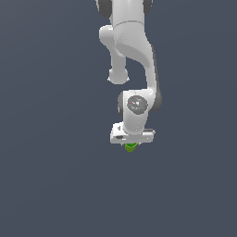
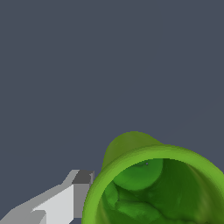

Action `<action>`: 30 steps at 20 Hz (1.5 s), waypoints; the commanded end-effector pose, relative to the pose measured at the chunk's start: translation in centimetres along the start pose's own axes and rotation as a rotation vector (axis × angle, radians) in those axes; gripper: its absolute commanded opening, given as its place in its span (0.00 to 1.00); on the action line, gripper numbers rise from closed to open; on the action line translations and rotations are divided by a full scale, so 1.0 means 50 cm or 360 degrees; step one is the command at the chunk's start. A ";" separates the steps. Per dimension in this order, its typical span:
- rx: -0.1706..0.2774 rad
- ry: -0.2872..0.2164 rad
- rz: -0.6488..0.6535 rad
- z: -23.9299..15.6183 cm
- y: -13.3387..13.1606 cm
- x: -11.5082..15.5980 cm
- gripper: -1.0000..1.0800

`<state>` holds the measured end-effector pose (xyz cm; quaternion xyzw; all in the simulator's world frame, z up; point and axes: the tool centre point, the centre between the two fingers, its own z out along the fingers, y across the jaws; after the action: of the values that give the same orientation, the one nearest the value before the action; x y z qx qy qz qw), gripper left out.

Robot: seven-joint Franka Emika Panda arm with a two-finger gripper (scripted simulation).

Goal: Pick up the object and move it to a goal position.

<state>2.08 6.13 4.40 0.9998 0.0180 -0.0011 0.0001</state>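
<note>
The object (image 1: 130, 147) is a small bright green cup that pokes out just under the white hand of my gripper (image 1: 131, 143) in the exterior view. In the wrist view the object (image 2: 131, 146) fills the lower part of the picture, its hollow top facing the camera. One grey-tipped finger (image 2: 81, 192) presses against its outer wall. The other finger is hidden behind the cup. My gripper (image 2: 151, 188) is shut on the object, which is much narrower than the hand.
The white arm (image 1: 132, 51) reaches down from the top of the exterior view. All around it lies a plain dark grey-blue surface (image 1: 46, 162) with no other objects or edges in sight.
</note>
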 end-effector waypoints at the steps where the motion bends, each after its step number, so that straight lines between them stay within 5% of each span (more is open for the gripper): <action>1: 0.0000 0.0003 0.0000 -0.010 0.001 -0.001 0.00; 13: 0.0000 0.0003 0.0000 -0.138 0.019 -0.037 0.00; 30: 0.0001 0.0003 0.0000 -0.501 0.069 -0.131 0.00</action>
<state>-3.88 2.69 27.84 0.9998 0.0179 -0.0001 -0.0002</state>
